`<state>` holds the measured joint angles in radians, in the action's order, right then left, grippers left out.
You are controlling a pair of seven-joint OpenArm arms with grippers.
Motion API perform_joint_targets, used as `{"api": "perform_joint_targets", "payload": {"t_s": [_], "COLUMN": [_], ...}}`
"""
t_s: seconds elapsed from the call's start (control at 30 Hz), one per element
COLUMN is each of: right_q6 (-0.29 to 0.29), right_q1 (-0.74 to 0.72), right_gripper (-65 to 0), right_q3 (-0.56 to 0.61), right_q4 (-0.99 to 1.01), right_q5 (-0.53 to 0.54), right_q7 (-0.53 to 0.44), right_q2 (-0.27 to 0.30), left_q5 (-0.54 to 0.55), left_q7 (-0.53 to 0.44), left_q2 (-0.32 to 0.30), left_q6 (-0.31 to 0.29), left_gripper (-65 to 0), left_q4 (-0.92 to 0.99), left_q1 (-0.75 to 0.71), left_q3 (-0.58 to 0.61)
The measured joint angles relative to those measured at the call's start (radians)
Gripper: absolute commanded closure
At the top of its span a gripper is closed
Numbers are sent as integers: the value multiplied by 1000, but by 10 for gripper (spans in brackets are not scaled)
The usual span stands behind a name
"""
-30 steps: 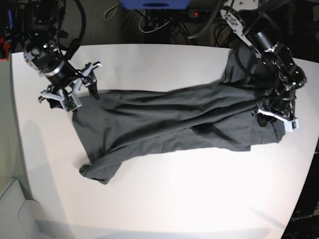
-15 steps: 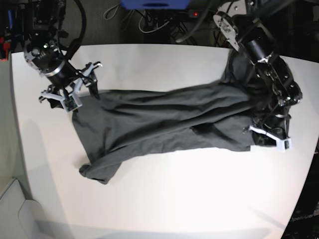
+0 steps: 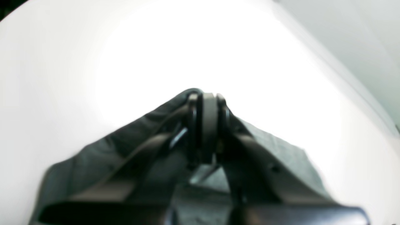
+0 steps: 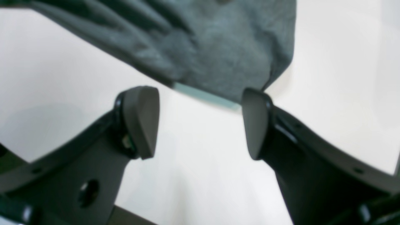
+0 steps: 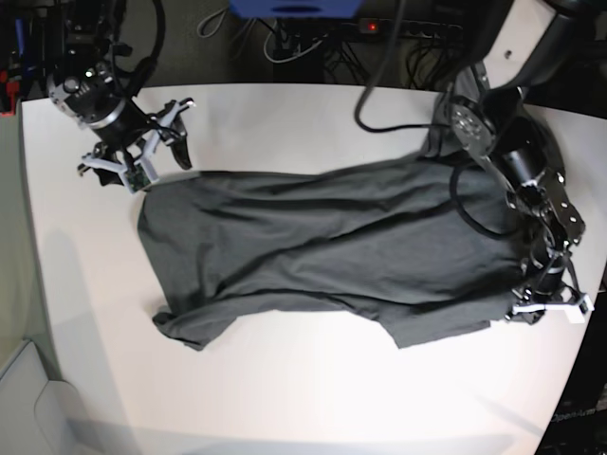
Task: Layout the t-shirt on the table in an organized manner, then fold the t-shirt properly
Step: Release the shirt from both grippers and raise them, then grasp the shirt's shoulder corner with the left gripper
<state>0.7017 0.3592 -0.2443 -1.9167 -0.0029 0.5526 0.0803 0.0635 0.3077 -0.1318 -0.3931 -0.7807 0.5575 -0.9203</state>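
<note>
The dark grey t-shirt lies spread lengthwise across the white table, wrinkled, with one end bunched at the front left. My left gripper is at the shirt's right end near the table's right edge, shut on the cloth. In the left wrist view the fingertips press together with t-shirt draped on both sides. My right gripper stands open at the shirt's back left corner. In the right wrist view the right gripper has bare table between its fingers, and the t-shirt edge lies just beyond the tips.
Cables and a power strip lie on the dark floor behind the table. The table's right edge runs close to my left gripper. A pale surface lies off the table's front left corner.
My left gripper has shut on the shirt's right end and drawn it toward the table's front right, spreading the cloth flatter. The right gripper has shifted slightly toward the back, still open.
</note>
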Motion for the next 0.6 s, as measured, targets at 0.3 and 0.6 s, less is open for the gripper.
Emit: {"api": "perform_joint_targets", "payload": {"t_s": [0.3,0.6], "right_q6": [0,0], "right_q1": [45,24], "right_gripper": [-418,-422], "right_q3": [-2,-2], "right_q4": [-2,-1], "right_q5": [-1,-1], "right_q7": [-4,4], "right_q2": [5,5], "left_q5": [4,13], "left_q7": [103,385], "left_q2": [-13,12], "left_q6": [-4,-15], "left_gripper": [-258,-480], "left_q4": [-56,-360], "left_q1": [-5,-159], "left_q3": [-2,-5]}}
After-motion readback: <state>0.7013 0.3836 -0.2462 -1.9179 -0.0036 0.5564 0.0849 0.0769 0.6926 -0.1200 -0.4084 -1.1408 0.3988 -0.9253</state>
